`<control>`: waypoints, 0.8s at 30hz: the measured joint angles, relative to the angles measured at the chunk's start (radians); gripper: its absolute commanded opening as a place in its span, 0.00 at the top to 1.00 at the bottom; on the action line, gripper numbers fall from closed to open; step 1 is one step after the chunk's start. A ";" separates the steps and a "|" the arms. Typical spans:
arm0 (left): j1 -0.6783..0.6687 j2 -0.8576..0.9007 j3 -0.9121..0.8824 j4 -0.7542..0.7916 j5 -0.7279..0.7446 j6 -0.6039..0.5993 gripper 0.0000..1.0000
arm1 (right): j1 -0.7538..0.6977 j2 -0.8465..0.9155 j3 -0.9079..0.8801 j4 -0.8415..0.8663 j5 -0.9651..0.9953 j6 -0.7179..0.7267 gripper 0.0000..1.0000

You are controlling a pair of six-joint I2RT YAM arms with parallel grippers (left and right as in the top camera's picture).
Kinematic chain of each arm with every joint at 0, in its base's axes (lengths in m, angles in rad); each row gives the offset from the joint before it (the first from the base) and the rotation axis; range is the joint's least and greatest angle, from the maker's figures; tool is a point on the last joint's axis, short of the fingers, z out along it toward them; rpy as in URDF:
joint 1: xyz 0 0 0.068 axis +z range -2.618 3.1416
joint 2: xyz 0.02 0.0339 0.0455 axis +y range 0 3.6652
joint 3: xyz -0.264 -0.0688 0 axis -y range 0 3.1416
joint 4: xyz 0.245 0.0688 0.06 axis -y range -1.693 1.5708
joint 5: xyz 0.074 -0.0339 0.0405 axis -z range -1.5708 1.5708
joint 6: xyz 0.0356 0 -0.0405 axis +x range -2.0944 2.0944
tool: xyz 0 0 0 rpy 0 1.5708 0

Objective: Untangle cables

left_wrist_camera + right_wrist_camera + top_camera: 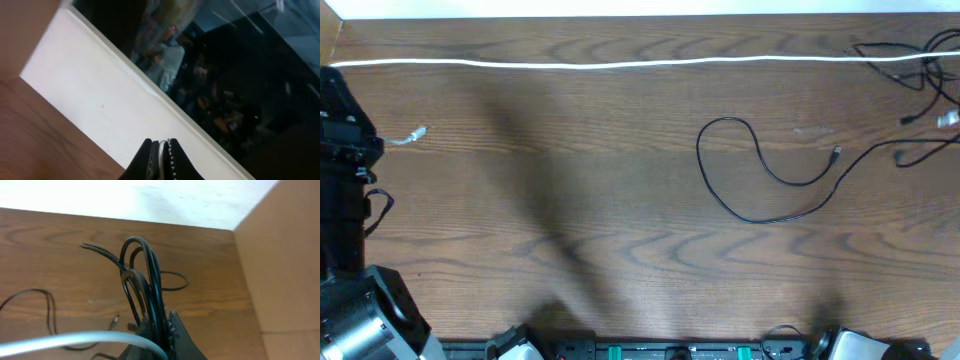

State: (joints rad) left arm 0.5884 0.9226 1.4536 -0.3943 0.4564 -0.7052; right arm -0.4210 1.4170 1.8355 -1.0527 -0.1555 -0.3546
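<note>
A long white cable (620,64) runs taut across the far side of the table, from the left arm (342,130) to a tangle of thin black cables (932,75) at the far right. My left gripper (161,142) is shut on the white cable (162,155), which shows between its fingers. My right gripper (162,317) is shut on several black cable loops (145,275), and the white cable (75,340) bends out from its jaws. Part of the held black cable (760,175) lies in an open loop on the table, its plug (836,153) free.
A small white plug end (415,134) lies beside the left arm. A loose plug (947,119) and black cord ends lie at the right edge. A pale wall (280,260) stands close on the right of the right gripper. Robot bases (670,350) line the near edge.
</note>
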 measured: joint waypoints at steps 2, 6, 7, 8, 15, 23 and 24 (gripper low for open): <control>0.000 0.000 0.000 0.001 -0.021 0.007 0.92 | -0.024 0.000 0.000 0.009 0.012 0.000 0.99; 0.004 0.000 0.000 0.001 -0.031 0.012 0.92 | -0.070 -0.001 0.000 0.021 0.042 0.006 0.47; 0.012 -0.001 0.000 0.001 -0.041 0.014 0.92 | -0.078 -0.001 0.000 0.026 0.048 0.008 0.28; 0.019 -0.001 0.000 0.001 -0.050 0.015 0.92 | -0.093 -0.001 0.000 0.026 0.061 0.019 0.11; 0.025 0.000 0.000 0.001 -0.070 0.023 0.92 | -0.106 -0.001 0.000 0.036 0.076 0.052 0.03; 0.011 0.001 0.000 0.022 0.051 0.020 0.92 | -0.105 -0.001 0.000 0.001 -0.204 0.061 0.02; 0.002 0.003 0.000 0.034 0.081 0.013 0.92 | -0.102 -0.001 0.000 -0.006 -0.269 0.060 0.02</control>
State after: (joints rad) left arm 0.5900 0.9260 1.4540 -0.3603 0.5377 -0.6918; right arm -0.5228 1.4162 1.8355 -1.0584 -0.4248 -0.2943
